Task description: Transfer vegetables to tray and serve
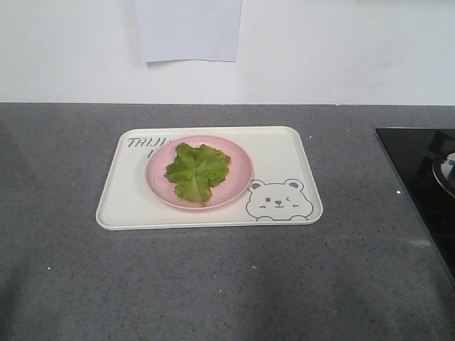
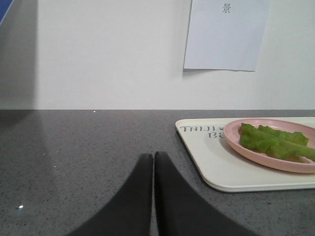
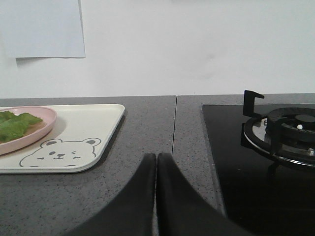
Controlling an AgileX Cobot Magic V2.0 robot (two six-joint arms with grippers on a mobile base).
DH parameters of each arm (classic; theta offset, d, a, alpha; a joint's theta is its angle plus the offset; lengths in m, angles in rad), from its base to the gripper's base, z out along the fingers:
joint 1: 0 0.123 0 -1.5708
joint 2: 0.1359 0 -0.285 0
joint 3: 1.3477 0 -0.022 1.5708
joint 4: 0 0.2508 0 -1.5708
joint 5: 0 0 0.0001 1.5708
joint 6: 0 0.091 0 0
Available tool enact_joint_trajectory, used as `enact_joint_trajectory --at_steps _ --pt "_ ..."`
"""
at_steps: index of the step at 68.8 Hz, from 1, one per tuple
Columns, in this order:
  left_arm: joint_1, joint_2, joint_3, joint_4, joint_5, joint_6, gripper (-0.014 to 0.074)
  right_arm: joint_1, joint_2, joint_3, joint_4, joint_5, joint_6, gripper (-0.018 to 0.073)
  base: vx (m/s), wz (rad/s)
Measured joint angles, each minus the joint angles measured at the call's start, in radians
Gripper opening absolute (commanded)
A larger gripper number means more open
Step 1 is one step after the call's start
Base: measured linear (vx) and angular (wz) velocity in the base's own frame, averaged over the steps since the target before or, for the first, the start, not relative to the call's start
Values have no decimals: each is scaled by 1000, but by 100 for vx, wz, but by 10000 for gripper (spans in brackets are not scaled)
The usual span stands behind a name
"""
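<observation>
The vegetables (image 1: 197,170), crinkled green lettuce leaves, lie on a round pink plate (image 1: 158,179) that stands on the cream tray (image 1: 128,195) with the bear drawing, mid-counter. From the left wrist the vegetables (image 2: 273,141), the plate (image 2: 246,147) and the tray (image 2: 216,164) appear to the right of my left gripper (image 2: 153,156), which is shut and empty over bare counter. My right gripper (image 3: 156,157) is shut and empty, hanging between the tray (image 3: 93,120) on its left and the hob; the vegetables (image 3: 15,125) show at the left edge. Neither gripper appears in the front view.
A black glass gas hob (image 1: 419,177) with a burner and pan support (image 3: 283,130) occupies the counter's right end. A counter seam (image 3: 174,123) runs toward the white wall. A sheet of paper (image 1: 188,30) hangs on that wall behind the tray.
</observation>
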Motion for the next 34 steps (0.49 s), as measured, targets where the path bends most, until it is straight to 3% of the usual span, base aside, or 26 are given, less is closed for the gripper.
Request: enact_joint_trajectory --at_steps 34 --pt "0 0 0 -1 0 0 -6 0 0 1 -1 -5 0 -7 0 0"
